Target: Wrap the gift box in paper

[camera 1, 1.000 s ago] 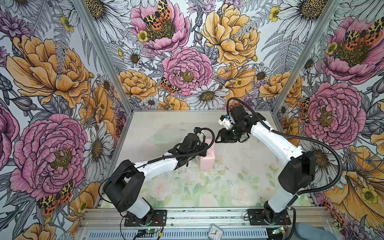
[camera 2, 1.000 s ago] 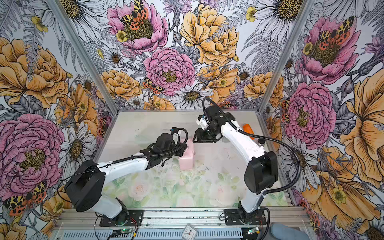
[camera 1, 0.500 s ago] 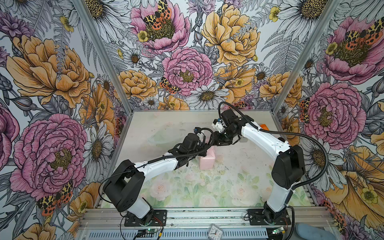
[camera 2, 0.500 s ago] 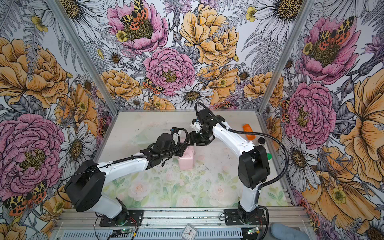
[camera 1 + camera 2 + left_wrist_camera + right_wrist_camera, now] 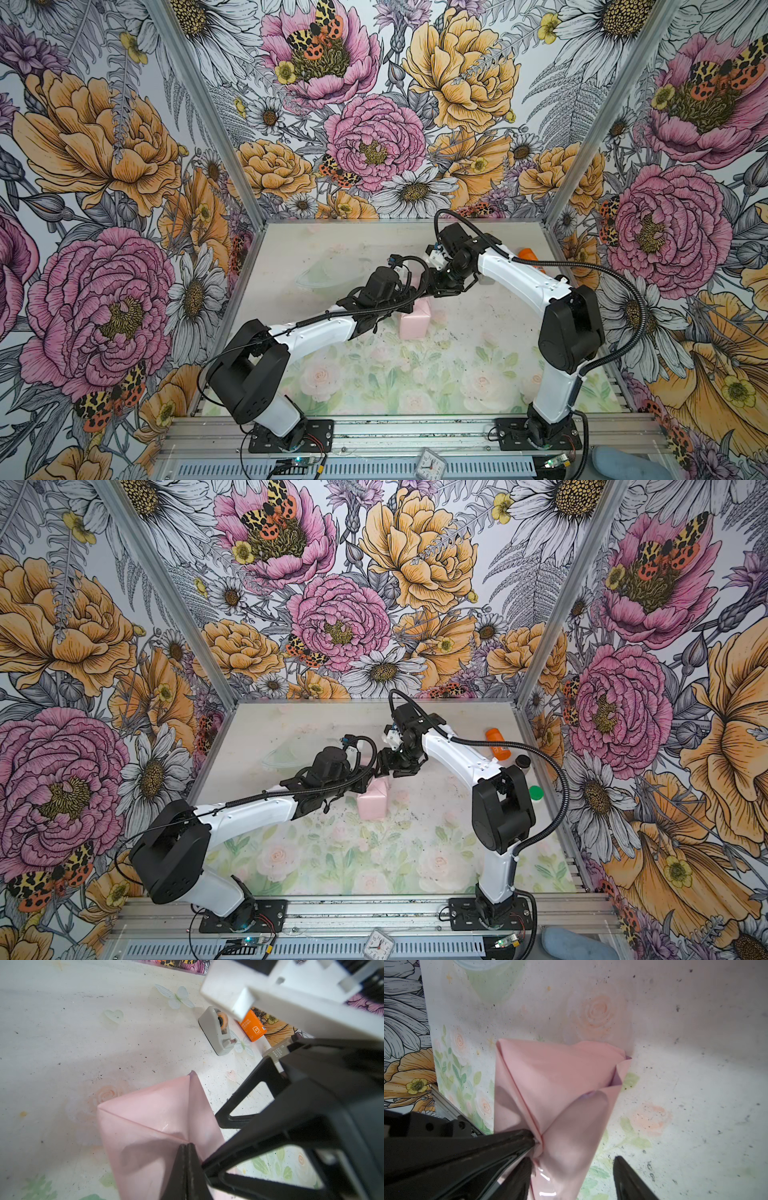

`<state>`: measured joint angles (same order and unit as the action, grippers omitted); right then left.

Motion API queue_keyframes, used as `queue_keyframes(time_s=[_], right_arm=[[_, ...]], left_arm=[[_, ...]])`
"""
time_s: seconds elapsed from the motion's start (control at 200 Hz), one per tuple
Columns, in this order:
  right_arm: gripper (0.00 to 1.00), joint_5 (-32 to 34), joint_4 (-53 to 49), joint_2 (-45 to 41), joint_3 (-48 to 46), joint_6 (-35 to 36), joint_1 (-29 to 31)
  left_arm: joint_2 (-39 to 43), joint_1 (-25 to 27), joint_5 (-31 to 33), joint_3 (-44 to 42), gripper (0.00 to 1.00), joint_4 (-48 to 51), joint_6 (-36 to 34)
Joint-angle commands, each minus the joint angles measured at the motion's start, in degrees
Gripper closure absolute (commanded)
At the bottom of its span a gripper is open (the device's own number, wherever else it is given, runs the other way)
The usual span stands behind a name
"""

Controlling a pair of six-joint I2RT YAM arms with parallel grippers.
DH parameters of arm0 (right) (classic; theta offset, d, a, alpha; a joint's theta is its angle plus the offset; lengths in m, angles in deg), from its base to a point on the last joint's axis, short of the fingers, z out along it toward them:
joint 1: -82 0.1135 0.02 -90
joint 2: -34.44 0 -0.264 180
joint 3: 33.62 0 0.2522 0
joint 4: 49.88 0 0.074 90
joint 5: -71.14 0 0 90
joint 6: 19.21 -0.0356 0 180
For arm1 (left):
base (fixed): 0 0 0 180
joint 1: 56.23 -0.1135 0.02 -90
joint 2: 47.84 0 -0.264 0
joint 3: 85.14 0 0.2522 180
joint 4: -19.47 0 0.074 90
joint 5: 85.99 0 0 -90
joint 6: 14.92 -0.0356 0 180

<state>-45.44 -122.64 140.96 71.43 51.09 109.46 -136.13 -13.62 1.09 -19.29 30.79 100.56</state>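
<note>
The paper (image 5: pixel 414 326) (image 5: pixel 373 805) is folded pale-pink side out into a small parcel at the middle of the table. The gift box is hidden inside it. In the left wrist view the fold creases of the paper (image 5: pixel 158 1126) meet at my left gripper (image 5: pixel 188 1147), which is shut with its tips pressed on the parcel's top. My right gripper (image 5: pixel 572 1158) is open. Its fingers (image 5: pixel 627 1178) straddle the near end of the paper (image 5: pixel 554 1076), where a glossy patch shines. In both top views the two grippers (image 5: pixel 440 289) (image 5: pixel 365 780) meet over the parcel.
A grey tape dispenser (image 5: pixel 218 1030) and an orange bottle (image 5: pixel 252 1026) (image 5: pixel 496 742) stand at the back right. A black cap (image 5: pixel 522 761) and a green cap (image 5: pixel 536 792) lie by the right wall. A faint green print shows on the table top back left.
My right arm swung from the back of the table leftward and down, bringing its gripper over the parcel beside the left one, and its jaws opened slightly. The left gripper has stayed put.
</note>
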Motion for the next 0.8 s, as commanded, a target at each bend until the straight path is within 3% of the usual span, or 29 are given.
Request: queue_keyframes(time_s=[0.0,0.33,0.515,0.62,0.7,0.795], right_arm=[[0.35,0.5,1.0,0.7,0.3,0.2,0.4],[0.39,3.9,0.9,0.6,-4.0,-1.2,-0.4],[0.48,4.7,0.9,0.6,-6.3,-1.6,-0.5],[0.51,4.5,1.0,0.2,-6.8,-1.6,-0.7],[0.52,4.4,1.0,-0.2,-6.8,-1.6,-0.7],[0.53,4.0,1.2,-0.4,-6.7,-1.7,-0.7]], left_arm=[[-1.1,0.5,1.3,1.0,1.0,2.7,-0.9],[-0.9,0.5,1.7,1.1,1.0,3.1,-1.2],[1.1,-0.1,1.8,1.5,0.84,3.3,-0.7],[3.8,-0.9,1.8,1.7,0.81,3.5,-0.3],[5.7,-1.6,1.5,1.3,0.82,2.9,0.1],[6.6,-2.0,0.2,0.9,0.94,2.3,0.3]])
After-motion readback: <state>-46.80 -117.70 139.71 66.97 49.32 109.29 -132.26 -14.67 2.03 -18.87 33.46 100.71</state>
